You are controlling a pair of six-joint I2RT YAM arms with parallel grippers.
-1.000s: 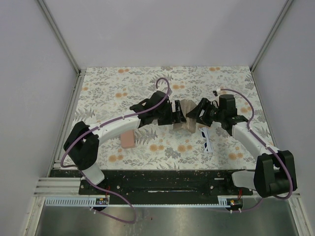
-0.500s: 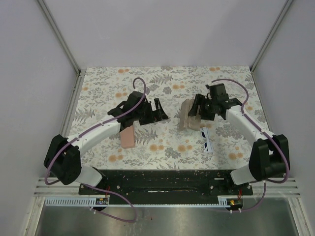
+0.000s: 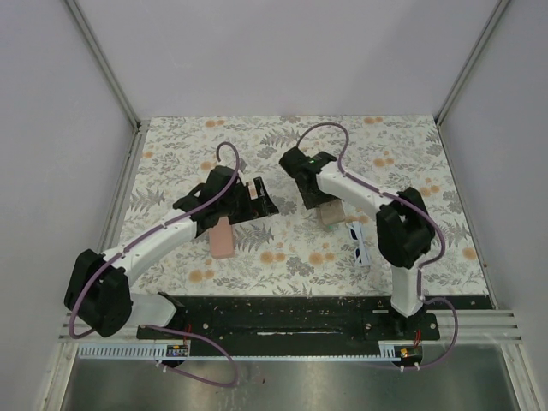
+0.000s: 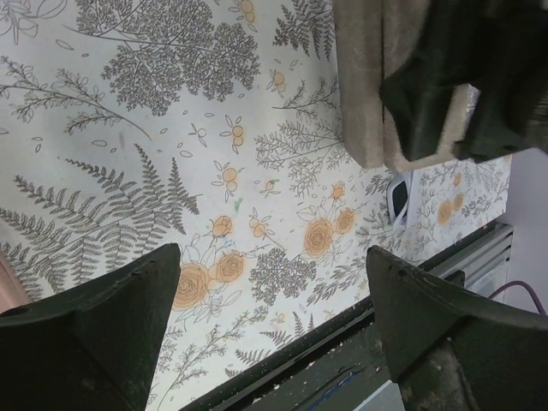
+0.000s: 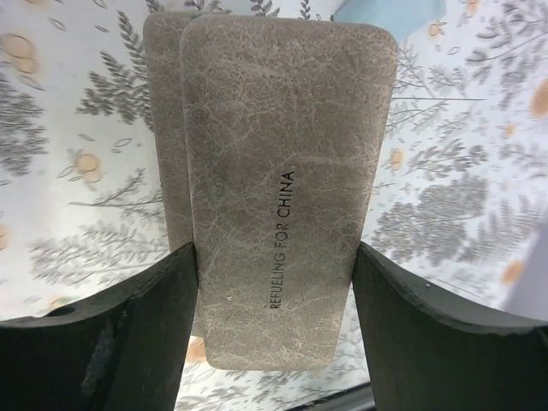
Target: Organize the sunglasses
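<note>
The tan case (image 5: 278,197) sits between my right gripper's (image 5: 276,253) fingers, which press on both of its long sides; it reads "REFUELING FOR CHINA". In the top view the right gripper (image 3: 312,195) is at the table's middle, on the case (image 3: 330,214). The white-framed sunglasses (image 3: 360,244) lie on the table just right of it and also show in the left wrist view (image 4: 399,195). My left gripper (image 3: 259,199) is open and empty, left of the case, jaws wide apart (image 4: 272,257). The black-framed sunglasses are out of view.
A pink case (image 3: 223,239) lies on the floral table below the left gripper. A light blue cloth (image 5: 377,13) lies beyond the tan case. The table's black front edge (image 4: 342,368) is near the left fingers. Grey walls enclose three sides.
My left gripper has let go of the tan case and drawn back left. My right arm has folded and swung its wrist left, still on the case.
</note>
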